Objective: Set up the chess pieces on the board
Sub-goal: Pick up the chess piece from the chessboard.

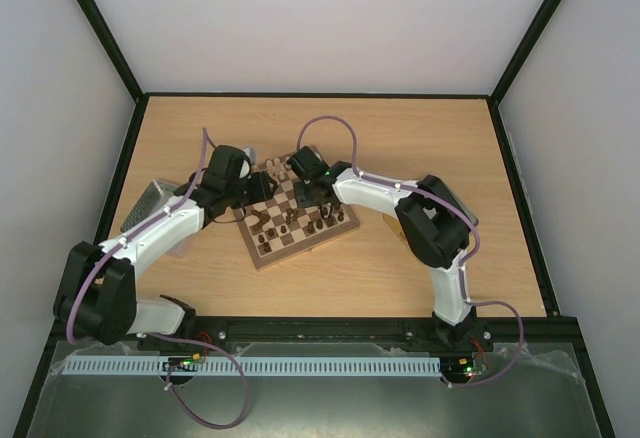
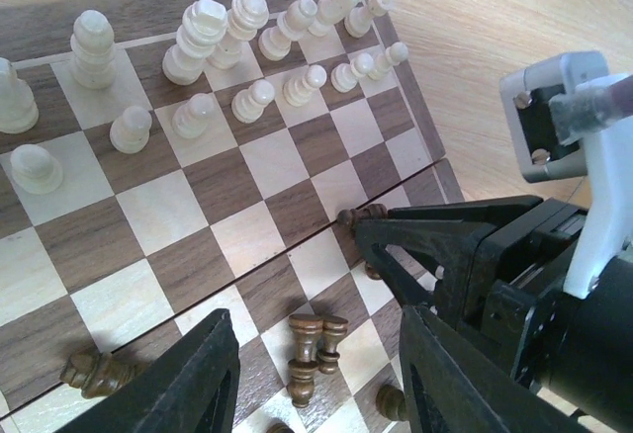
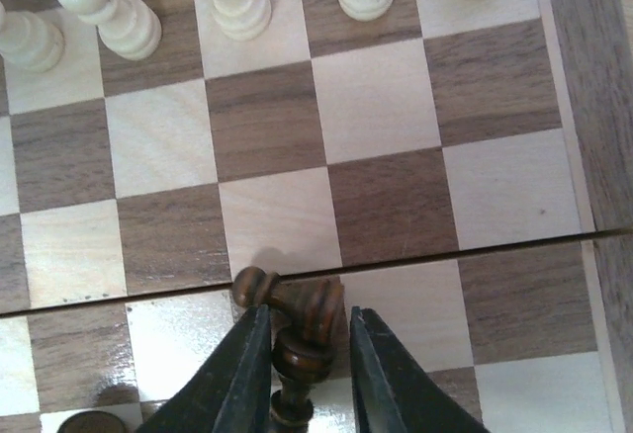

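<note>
Starting at the fingers: what did the right gripper (image 3: 302, 354) have? (M.)

Its fingers were closed on a dark piece (image 3: 297, 329). The piece was tilted, not upright. Its long axis ran roughly along the fingers, and its head leaned left over the seam of the board (image 3: 376, 206). Could not tell whether a second piece lay against it. (R.)

And the left gripper (image 2: 316, 319)? (M.)

Fingers were spread with nothing between them. It hung over toppled dark pieces (image 2: 315, 354), which lay flat on the half of the board nearer that wrist, just below the gap. (R.)

Which way did the held piece need to go? (M.)

My judgement: back toward the dark side, away from the cream pieces (image 2: 227, 38) grouped at the far edge. The right arm was the one on it. The piece would want righting before release, or it could fall over. (R.)
</note>
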Robot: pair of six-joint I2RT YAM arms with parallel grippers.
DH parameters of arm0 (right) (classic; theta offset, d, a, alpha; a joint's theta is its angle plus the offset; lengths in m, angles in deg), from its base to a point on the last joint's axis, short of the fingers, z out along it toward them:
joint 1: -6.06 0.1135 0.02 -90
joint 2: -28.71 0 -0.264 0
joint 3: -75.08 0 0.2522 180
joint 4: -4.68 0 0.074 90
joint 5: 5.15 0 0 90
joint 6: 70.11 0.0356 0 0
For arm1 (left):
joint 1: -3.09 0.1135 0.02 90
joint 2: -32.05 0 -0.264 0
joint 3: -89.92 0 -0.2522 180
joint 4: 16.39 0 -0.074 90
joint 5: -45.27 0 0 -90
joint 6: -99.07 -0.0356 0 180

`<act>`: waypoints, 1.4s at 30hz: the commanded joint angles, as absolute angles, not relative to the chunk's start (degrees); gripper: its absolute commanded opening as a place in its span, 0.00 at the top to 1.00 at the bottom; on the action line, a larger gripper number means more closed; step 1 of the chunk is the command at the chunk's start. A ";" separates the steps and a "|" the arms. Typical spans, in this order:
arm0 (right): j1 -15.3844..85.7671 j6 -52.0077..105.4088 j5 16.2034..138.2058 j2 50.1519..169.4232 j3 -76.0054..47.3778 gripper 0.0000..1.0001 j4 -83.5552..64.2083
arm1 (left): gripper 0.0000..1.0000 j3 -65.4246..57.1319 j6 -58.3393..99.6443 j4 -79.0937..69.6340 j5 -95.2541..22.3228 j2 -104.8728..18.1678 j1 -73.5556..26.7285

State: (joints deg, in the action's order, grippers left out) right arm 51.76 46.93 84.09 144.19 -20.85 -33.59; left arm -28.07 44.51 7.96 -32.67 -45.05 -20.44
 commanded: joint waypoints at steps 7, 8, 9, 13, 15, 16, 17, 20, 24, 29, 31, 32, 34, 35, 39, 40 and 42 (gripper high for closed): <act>51.56 49.85 85.20 143.72 -20.96 0.77 -36.39 | 0.52 -29.20 46.29 5.81 -32.00 -43.41 -19.89; 51.64 49.93 85.09 143.74 -20.95 0.78 -36.52 | 0.52 -29.22 46.33 5.81 -32.09 -43.36 -19.87; 51.61 49.94 84.84 143.72 -21.01 0.81 -36.48 | 0.52 -29.22 46.50 5.73 -32.12 -43.29 -19.90; 51.58 49.34 83.68 143.54 -20.89 0.90 -35.68 | 0.51 -29.51 47.13 5.25 -31.88 -43.04 -19.77; 51.64 48.87 83.11 142.88 -20.22 0.91 -34.13 | 0.50 -29.78 47.60 4.84 -31.85 -42.74 -19.77; 51.56 48.56 82.98 142.43 -19.83 0.91 -33.12 | 0.50 -30.07 47.95 4.53 -31.83 -42.52 -19.70; 51.62 48.16 82.71 141.78 -19.29 0.91 -32.01 | 0.49 -30.40 48.45 4.11 -31.78 -42.22 -19.61; 51.64 47.39 81.97 139.00 -17.84 0.91 -28.06 | 0.47 -32.25 51.46 1.49 -31.29 -40.61 -19.06; 51.59 46.88 79.27 135.12 -15.27 0.91 -22.99 | 0.41 -35.38 54.95 -5.73 -27.15 -38.05 -18.89; 51.59 46.77 74.67 129.90 -11.65 0.91 -16.96 | 0.37 -38.76 59.68 -12.91 -25.47 -34.89 -18.93; 51.62 46.85 73.15 128.31 -10.90 0.91 -15.66 | 0.37 -39.99 61.79 -16.03 -24.95 -33.93 -18.89; 51.59 46.91 72.59 127.61 -10.64 0.91 -15.39 | 0.36 -40.56 62.85 -17.35 -24.80 -33.53 -18.83; 51.59 47.12 72.22 126.36 -10.47 0.91 -15.49 | 0.36 -41.32 64.32 -19.54 -24.55 -32.61 -18.80; 51.56 47.27 72.00 125.71 -10.22 0.91 -15.37 | 0.36 -41.79 64.92 -20.52 -24.42 -32.15 -18.80; 51.56 51.20 71.51 123.58 -9.82 0.91 -15.10 | 0.36 -43.73 67.13 -24.65 -23.66 -30.45 -18.80; 51.55 53.10 71.42 123.14 -9.70 0.91 -14.83 | 0.37 -44.52 67.71 -25.88 -23.56 -30.03 -18.82; 51.54 58.41 71.42 122.61 -9.52 0.90 -14.22 | 0.39 -46.08 68.43 -28.16 -23.66 -29.34 -18.82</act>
State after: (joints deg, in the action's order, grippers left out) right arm 51.76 50.17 72.03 125.17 -10.34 -16.98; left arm -43.48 65.47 -20.69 -24.59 -31.32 -19.11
